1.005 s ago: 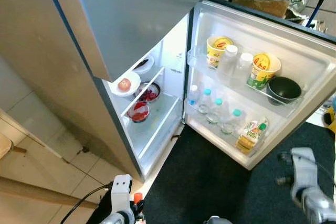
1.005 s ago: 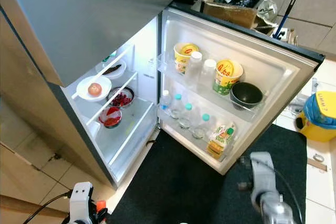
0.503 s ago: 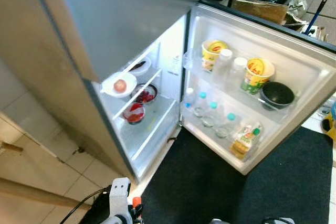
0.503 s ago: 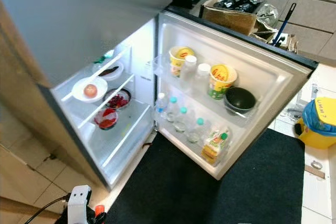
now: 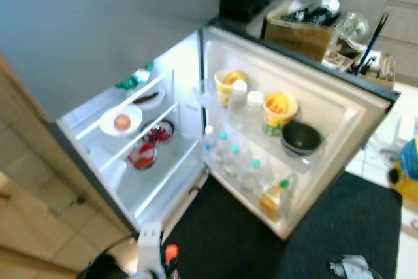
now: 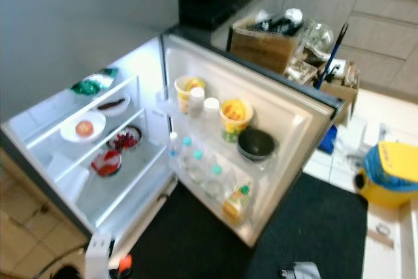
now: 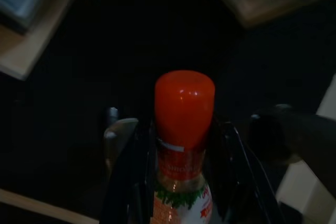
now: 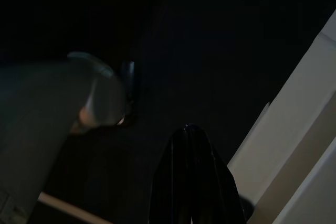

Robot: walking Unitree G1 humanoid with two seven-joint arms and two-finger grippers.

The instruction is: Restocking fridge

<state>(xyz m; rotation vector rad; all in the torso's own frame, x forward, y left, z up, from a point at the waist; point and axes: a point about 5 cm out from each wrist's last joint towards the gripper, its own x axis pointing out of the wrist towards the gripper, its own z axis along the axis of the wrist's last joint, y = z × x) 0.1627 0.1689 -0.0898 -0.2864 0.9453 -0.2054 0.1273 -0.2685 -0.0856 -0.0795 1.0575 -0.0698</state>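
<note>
left gripper [image 7: 181, 182] low at robot's front, fingers pinching a red-capped bottle [image 7: 184, 124] upright between them, cap pointing away from the wrist. right gripper [image 8: 191, 177] hangs idle over the dark mat [image 5: 326, 227], pads look pressed together w/ nothing in them

fridge [image 5: 170, 135] open ahead of and above the left gripper, door [image 5: 326, 115] swung out toward the right gripper's side

step in hand, my guess: carry bottle up to a free slot. to do it well: keep bottle vertical, grip firm below the cap, lift clear of the door rim before going in. lower door rack already crowded w/ bottles, so aim for a gap or an inner shelf, go slow so neighbours don't tip

counts (blurry, approx): 2 yellow cups [image 5: 277, 110], 2 white-cap bottles [image 5: 240, 96] between them, 1 dark bowl [image 5: 301, 138], about 4 teal-cap water bottles [image 5: 224, 151], 1 juice carton [image 5: 274, 194] on door; inside 1 plate w/ a fruit [image 5: 121, 121], 2 bowls of red food [image 5: 142, 155], 1 more dish above
</note>
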